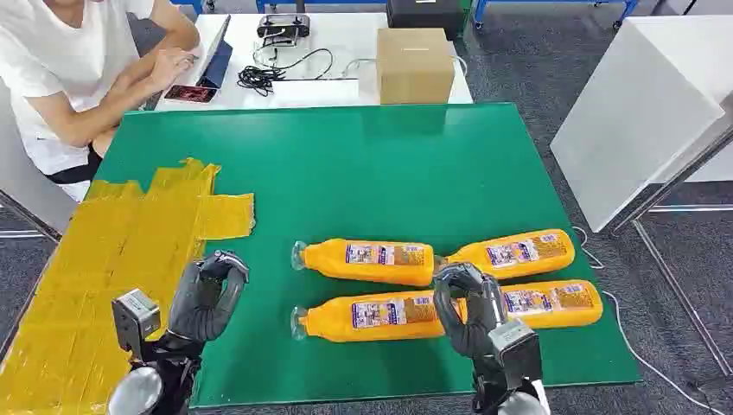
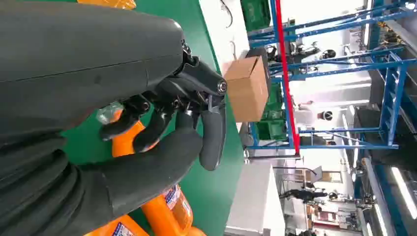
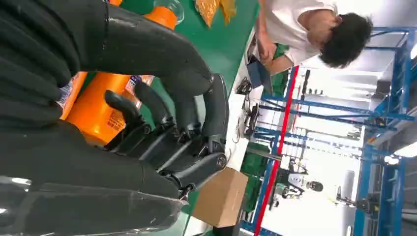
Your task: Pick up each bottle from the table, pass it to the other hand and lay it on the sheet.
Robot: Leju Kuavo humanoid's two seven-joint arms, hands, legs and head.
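Four orange bottles lie on their sides on the green bench (image 1: 363, 164), in two rows of two: the near-left bottle (image 1: 363, 316) and the far-left bottle (image 1: 367, 261) point their clear caps toward the yellow sheet (image 1: 104, 259), while the far-right bottle (image 1: 519, 252) and near-right bottle (image 1: 553, 303) lie beyond them, close enough that the pairs look to touch end to end. They appear full of liquid, so each should feel fairly heavy for its size, with a smooth plastic body and a glossy label that may slip, and a round shape that will roll if nudged. The best hold, I judge, is around the broad labelled middle, where the weight balances and the wall is stiffest, leaving the neck end free for the other hand at the pass. The right hand (image 1: 467, 303) hovers over the gap between the two near bottles, fingers curled closed, gripping nothing; its wrist view shows orange bottle just beyond the fingertips. The left hand (image 1: 207, 294) hangs over bare green mat between the sheet and the bottle caps, fingers curled closed, also empty. Farther off stand a cardboard box (image 1: 415, 65) and cables on a white table, where a person (image 1: 78, 78) sits.
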